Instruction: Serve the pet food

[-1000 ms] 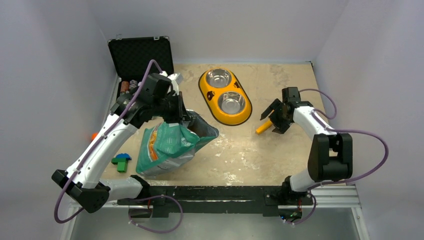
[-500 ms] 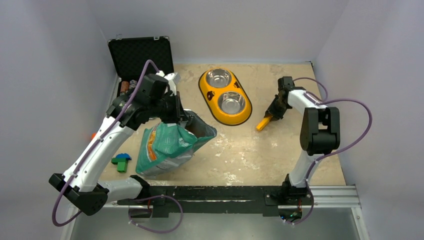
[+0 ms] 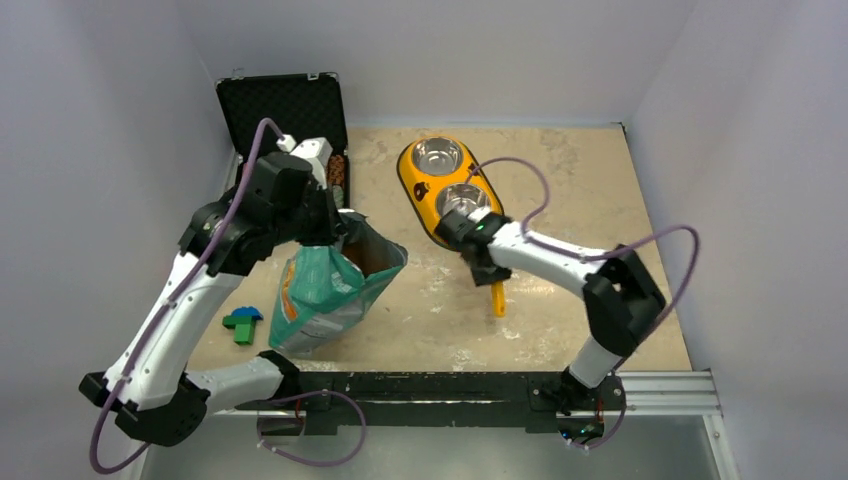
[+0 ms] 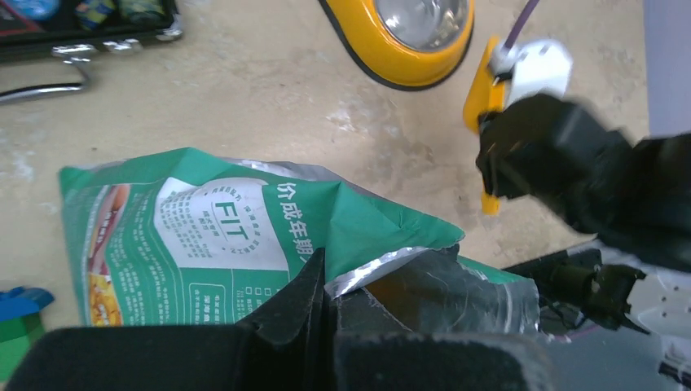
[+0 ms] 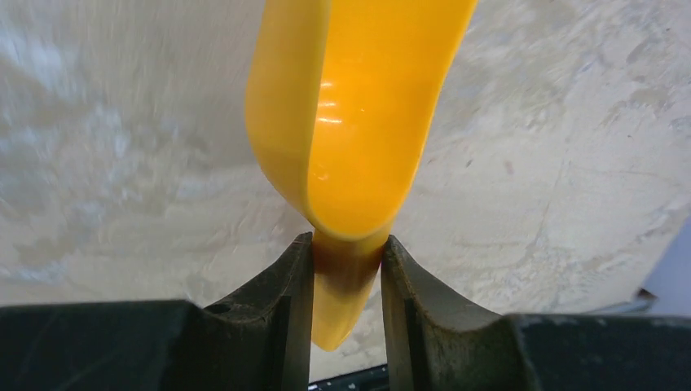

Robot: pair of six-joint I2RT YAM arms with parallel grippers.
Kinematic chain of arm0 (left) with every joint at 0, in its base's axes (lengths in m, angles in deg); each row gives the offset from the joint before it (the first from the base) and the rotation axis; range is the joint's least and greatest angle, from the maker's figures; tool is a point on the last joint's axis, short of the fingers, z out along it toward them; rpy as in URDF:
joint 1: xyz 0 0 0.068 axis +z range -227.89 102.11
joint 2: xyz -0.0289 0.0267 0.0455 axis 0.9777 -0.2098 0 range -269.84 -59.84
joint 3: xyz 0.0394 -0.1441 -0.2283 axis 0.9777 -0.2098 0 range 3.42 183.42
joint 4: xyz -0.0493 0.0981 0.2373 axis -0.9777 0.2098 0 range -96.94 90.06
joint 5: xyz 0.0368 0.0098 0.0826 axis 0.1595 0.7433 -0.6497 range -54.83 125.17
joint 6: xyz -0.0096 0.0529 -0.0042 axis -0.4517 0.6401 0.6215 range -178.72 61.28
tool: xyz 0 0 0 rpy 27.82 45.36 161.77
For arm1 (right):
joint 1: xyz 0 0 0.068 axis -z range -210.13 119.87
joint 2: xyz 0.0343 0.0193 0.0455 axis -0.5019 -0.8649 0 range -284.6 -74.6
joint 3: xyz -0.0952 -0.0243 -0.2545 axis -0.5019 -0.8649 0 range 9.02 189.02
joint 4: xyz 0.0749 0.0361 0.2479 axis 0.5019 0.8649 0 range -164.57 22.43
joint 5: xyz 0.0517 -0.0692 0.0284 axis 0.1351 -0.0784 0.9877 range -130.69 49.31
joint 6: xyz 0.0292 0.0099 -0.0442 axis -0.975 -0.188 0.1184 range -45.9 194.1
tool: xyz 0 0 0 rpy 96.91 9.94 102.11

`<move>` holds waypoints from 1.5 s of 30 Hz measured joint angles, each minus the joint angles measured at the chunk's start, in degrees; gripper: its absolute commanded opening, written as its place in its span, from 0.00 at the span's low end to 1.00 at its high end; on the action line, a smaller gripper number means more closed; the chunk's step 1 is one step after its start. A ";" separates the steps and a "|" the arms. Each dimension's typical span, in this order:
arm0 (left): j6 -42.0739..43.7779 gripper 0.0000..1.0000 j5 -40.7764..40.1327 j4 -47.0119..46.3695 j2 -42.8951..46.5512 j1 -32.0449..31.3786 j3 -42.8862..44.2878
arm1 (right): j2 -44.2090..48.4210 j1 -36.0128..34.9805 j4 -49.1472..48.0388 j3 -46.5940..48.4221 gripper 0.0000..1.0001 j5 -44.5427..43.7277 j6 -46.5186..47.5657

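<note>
The teal-green pouch (image 3: 325, 295) stands on the table at the left, and it also shows in the left wrist view (image 4: 204, 228). Its foil-lined mouth is open, and a brown mass of pet food (image 3: 377, 258) shows inside, too small to make out pellets. My left gripper (image 3: 347, 228) is shut on the pouch's upper rim (image 4: 326, 281) and holds the mouth up. My right gripper (image 3: 482, 255) is shut on the handle of an orange scoop (image 5: 358, 122), just right of the pouch mouth. One end of the scoop (image 3: 497, 298) sticks out below the gripper. No kibble shows in the scoop.
The orange double feeder (image 3: 420, 185) with two steel bowls lies behind my right gripper, and its near bowl shows in the left wrist view (image 4: 407, 32). An open black case (image 3: 280, 110) stands at the back left. Green and blue blocks (image 3: 242, 325) lie left of the pouch.
My right arm has swung from the right side to the middle with the orange scoop, ending beside the pouch mouth. My left gripper has shifted a little left, still gripping the rim.
</note>
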 measured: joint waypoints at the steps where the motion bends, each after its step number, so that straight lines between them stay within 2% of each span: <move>1: 0.07 0.00 -2.03 0.35 1.14 0.00 0.07 | -2.10 -4.66 1.62 0.02 0.02 -1.81 -1.01; 4: 0.09 0.00 -7.45 1.64 4.57 0.00 0.07 | -10.62 -13.81 6.43 1.03 0.07 -5.09 -3.45; 5: 0.09 0.00 -8.79 1.97 5.44 0.02 0.07 | -13.77 -15.89 7.80 1.77 0.19 -5.77 -3.91; 7: 0.09 0.00 -11.76 2.84 7.32 0.02 0.04 | -18.01 -18.95 9.81 3.63 0.76 -7.13 -3.82; 8: 0.11 0.00 -13.03 3.17 8.20 0.04 -0.02 | -18.58 -19.80 10.19 4.33 0.84 -7.28 -3.21; 9: 0.11 0.00 -14.14 3.28 9.11 0.07 -0.28 | -18.56 -20.92 9.57 4.85 0.87 -6.29 -2.32; 12: 0.11 0.00 -15.96 3.63 10.69 0.13 -0.57 | -15.04 -22.97 5.57 4.87 0.90 -1.68 2.49; 16: 0.09 0.00 -16.33 3.85 10.99 0.11 -0.57 | -2.21 -23.54 -2.10 0.48 0.93 9.31 7.80; 18: 0.09 0.00 -16.13 3.82 10.82 0.11 -0.57 | 6.23 -21.33 -6.97 -4.31 0.94 16.04 9.09; 22: 0.04 0.00 -15.61 3.69 10.64 0.11 -0.57 | 21.35 -11.08 -17.22 -16.33 0.93 28.24 9.55; 24: 0.00 0.00 -15.26 3.69 10.58 0.11 -0.57 | 24.02 -6.88 -21.38 -20.48 0.90 32.26 9.90; 27: -0.09 0.00 -14.67 3.67 10.47 0.11 -0.57 | 21.16 -6.58 -27.26 -23.06 0.87 36.61 11.26; 30: -0.13 0.00 -13.84 3.54 10.12 0.11 -0.57 | 17.57 -8.44 -32.22 -25.16 0.83 35.87 11.91; 38: -0.15 0.00 -12.63 3.26 9.73 0.11 -0.57 | 13.97 -15.34 -35.58 -26.51 0.77 22.97 10.58; 45: -0.13 0.00 -12.44 3.26 9.73 0.11 -0.57 | 11.80 -20.74 -36.85 -26.43 0.82 17.00 7.93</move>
